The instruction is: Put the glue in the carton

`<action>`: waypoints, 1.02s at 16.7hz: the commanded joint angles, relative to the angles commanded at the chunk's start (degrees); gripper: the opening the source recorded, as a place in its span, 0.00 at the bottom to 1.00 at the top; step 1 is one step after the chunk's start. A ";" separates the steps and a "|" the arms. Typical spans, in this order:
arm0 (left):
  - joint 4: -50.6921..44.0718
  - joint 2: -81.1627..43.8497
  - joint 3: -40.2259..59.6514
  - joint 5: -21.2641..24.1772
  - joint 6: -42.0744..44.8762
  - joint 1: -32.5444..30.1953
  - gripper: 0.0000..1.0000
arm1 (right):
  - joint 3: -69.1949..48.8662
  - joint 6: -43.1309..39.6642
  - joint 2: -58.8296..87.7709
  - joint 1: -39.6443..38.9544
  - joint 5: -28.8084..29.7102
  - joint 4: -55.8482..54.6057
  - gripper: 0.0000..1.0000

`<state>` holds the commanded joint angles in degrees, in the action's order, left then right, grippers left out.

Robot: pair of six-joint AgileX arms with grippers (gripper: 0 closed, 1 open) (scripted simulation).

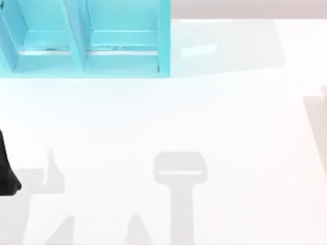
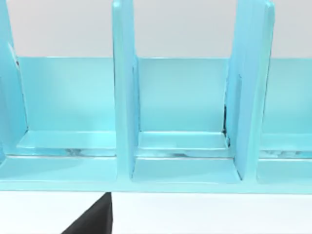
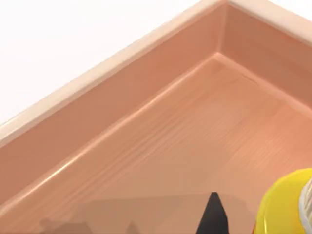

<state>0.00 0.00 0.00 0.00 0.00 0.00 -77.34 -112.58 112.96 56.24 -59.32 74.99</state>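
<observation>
- Right wrist view: the glue [image 3: 287, 204] sits closest to the right tool, a rounded yellow body at the view's edge with a pale band beside it. A dark fingertip [image 3: 213, 214] pokes up just beside it. Whether the right tool is clenched on the bottle or released I cannot tell.
- Below and beyond the right tool lies the carton [image 3: 146, 146], its tan floor and a corner of its rim. The glue is over the carton's inside, though whether it rests on the floor is unclear.
- I judge the bottle light, stiff and smooth, so slippery; hold it across the yellow body, not the nozzle.
- Far off, the left tool faces teal shelving [image 2: 180, 97] standing on the white surface [image 1: 204, 117], parked.
</observation>
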 joint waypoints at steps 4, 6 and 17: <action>0.00 0.00 0.00 0.00 0.00 0.00 1.00 | 0.19 -0.95 -0.08 0.45 -0.49 0.84 0.00; 0.00 0.00 0.00 0.00 0.00 0.00 1.00 | 0.02 -0.82 0.19 0.17 -0.37 0.70 0.00; 0.00 0.00 0.00 0.00 0.00 0.00 1.00 | 10.22 14.76 -0.94 -7.24 -2.30 -22.62 0.00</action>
<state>0.00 0.00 0.00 0.00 0.00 0.00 -67.12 -97.82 112.02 49.00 -61.62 52.37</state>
